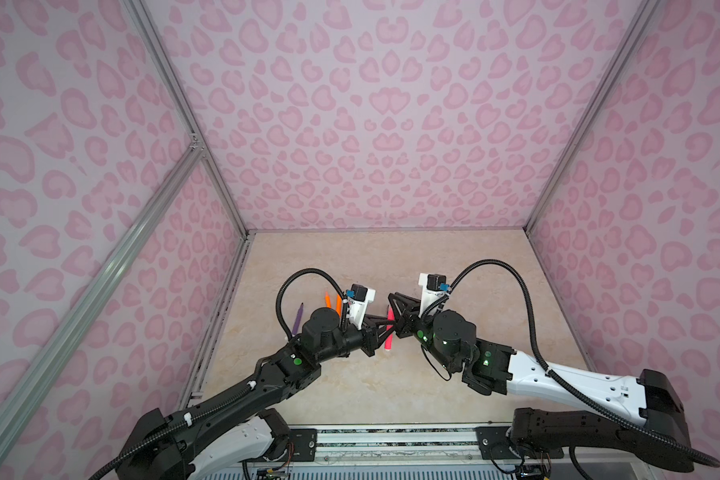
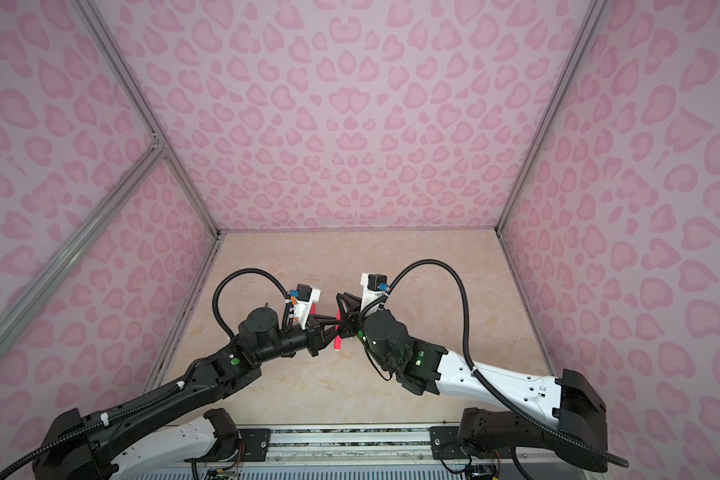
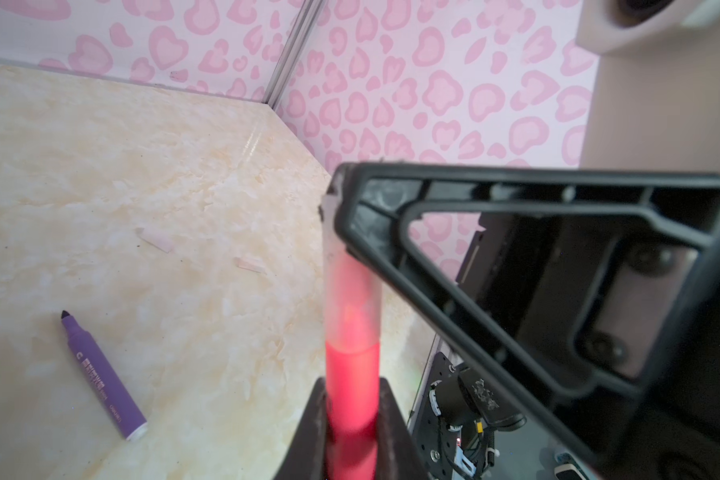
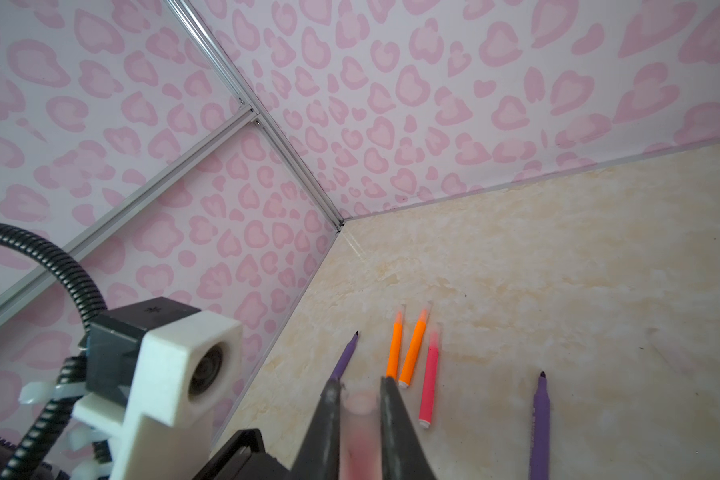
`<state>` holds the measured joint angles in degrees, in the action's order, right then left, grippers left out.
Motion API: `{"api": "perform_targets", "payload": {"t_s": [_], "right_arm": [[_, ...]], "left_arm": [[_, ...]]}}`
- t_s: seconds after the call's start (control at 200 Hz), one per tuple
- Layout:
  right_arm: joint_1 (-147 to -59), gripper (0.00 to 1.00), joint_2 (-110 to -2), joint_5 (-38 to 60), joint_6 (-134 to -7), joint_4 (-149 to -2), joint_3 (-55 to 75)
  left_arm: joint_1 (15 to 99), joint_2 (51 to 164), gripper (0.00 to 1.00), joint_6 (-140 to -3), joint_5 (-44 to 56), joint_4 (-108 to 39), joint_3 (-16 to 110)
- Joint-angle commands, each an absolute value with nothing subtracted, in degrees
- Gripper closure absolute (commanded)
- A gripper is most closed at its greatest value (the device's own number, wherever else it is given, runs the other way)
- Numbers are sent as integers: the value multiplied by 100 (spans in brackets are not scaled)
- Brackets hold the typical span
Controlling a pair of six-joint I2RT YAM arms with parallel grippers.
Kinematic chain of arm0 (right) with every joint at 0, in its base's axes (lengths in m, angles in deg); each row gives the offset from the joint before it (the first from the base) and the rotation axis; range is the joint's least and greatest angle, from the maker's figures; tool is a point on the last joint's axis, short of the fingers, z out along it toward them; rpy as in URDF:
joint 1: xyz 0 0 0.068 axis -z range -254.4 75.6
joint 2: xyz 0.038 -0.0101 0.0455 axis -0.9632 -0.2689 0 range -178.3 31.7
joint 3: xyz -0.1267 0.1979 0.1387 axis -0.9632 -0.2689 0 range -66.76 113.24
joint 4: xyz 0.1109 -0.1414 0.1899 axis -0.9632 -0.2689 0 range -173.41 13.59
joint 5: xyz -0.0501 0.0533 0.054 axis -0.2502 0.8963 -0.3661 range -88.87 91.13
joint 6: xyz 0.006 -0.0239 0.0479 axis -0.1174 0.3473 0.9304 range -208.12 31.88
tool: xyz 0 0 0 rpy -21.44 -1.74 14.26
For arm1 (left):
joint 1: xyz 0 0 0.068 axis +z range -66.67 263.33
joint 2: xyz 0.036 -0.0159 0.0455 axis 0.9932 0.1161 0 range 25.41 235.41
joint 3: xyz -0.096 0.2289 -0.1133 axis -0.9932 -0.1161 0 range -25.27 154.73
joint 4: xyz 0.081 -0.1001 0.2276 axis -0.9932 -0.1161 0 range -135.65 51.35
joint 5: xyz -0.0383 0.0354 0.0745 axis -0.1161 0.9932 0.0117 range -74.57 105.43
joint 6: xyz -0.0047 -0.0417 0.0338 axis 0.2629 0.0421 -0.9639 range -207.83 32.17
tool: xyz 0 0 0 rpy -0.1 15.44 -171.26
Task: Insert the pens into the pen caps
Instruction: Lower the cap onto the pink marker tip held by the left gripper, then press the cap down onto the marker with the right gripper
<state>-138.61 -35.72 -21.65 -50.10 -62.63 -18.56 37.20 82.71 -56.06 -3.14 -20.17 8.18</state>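
A pink-red pen (image 3: 352,374) stands upright in my left gripper (image 3: 352,386), which is shut on its barrel. A clear pen cap (image 3: 352,299) sits over the pen's tip. My right gripper (image 4: 360,386) has a jaw close on each side of that pen cap (image 4: 360,407); I cannot tell if they press it. In both top views the two grippers (image 1: 385,325) (image 1: 390,309) meet at mid-table around the pen (image 1: 388,343) (image 2: 336,343). Two orange pens (image 4: 395,349) (image 4: 414,349), another pink-red pen (image 4: 430,382) and two purple pens (image 4: 346,353) (image 4: 540,415) lie on the table.
Two loose clear caps (image 3: 155,240) (image 3: 250,264) lie on the marble-look table (image 1: 350,386) beyond a purple pen (image 3: 100,374). Pink patterned walls (image 1: 391,124) close off three sides. The left wrist camera (image 4: 184,365) is close beside my right gripper.
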Motion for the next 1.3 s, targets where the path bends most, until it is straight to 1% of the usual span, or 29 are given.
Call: {"api": "perform_targets", "payload": {"t_s": [0.0,0.03,0.12,0.24,0.35,0.425,0.625,0.735,1.09,1.295], "right_arm": [[-13882,59,-3651,-2214,-5045,-6635,-1668],[-13876,53,-3685,-2237,-5065,-6725,-1556],[-13874,44,-3897,-2425,-5061,-7221,-1098],[-13837,41,-4185,-2559,-5111,-7633,-593],[-13700,48,-4380,-2646,-4928,-7970,-258],[-13549,52,-4466,-2445,-4805,-8055,-172],[-13493,57,-4702,-2155,-4735,-8161,69],[-13507,63,-4770,-2085,-4674,-8218,138],[-13540,100,-4713,-2143,-4633,-8379,119],[-13600,100,-4616,-2128,-4560,-8305,-113]], "left_arm": [[3720,8179,97,-5766,-106,-1674,856],[3717,8175,97,-5773,-84,-1685,852],[3707,8208,97,-5786,-66,-1703,874],[3699,8245,97,-5803,-51,-1713,882],[3697,8264,97,-5808,-14,-1725,885],[3693,8267,97,-5822,10,-1748,892],[3693,8294,97,-5838,73,-1806,918],[3687,8315,97,-5841,75,-1829,936],[3688,8298,97,-5830,171,-1861,925],[3701,8315,97,-5769,224,-1843,913]]}}
